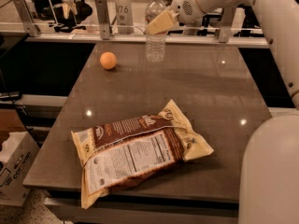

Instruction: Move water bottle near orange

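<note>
The water bottle (155, 43) is a clear ribbed bottle with a white cap, held upright near the far edge of the brown table (205, 92). My gripper (160, 22) reaches in from the upper right and is shut on the bottle's upper body; a cream-coloured finger (162, 21) lies across it. The bottle's base is at or just above the tabletop; I cannot tell if it touches. The orange (108, 60) sits on the table to the left of the bottle, about a bottle's height away.
A large brown and cream snack bag (136, 150) lies flat on the near half of the table. A rail with metal posts (103, 11) runs behind the far edge. A cardboard box (13, 171) stands on the floor at the left.
</note>
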Tool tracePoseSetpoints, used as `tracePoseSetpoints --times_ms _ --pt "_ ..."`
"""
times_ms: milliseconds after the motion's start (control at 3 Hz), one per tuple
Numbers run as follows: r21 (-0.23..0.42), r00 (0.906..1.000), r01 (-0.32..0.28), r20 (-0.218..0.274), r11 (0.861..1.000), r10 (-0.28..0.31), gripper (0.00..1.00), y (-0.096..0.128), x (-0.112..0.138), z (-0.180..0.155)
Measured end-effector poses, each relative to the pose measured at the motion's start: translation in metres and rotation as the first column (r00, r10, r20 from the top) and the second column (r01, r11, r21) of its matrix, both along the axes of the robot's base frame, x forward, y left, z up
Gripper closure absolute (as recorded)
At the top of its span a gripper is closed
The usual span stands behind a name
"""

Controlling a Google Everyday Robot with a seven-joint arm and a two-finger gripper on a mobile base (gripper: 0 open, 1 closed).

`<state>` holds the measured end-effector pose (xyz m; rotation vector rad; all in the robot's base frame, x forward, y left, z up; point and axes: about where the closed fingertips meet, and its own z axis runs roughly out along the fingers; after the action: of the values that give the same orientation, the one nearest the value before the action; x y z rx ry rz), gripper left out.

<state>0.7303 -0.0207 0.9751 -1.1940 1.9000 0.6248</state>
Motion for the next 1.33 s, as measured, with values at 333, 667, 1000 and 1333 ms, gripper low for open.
tracePoseSetpoints --times_ms 333,667,1000,1333 --pt "0.02 0.9997 0.009 0.022 1.0 -0.01 1.0 0.027 -0.014 0.004" --pt "0.043 0.9988 0.039 0.026 0.998 -0.04 1.0 0.057 -0.021 -0.009" --pt "0.045 0.9989 0.043 0.013 0.998 -0.044 1.0 0.076 -0.023 -0.026" --pt "0.046 0.9995 0.031 -0.003 0.998 -0.031 1.0 0.09 -0.024 -0.04"
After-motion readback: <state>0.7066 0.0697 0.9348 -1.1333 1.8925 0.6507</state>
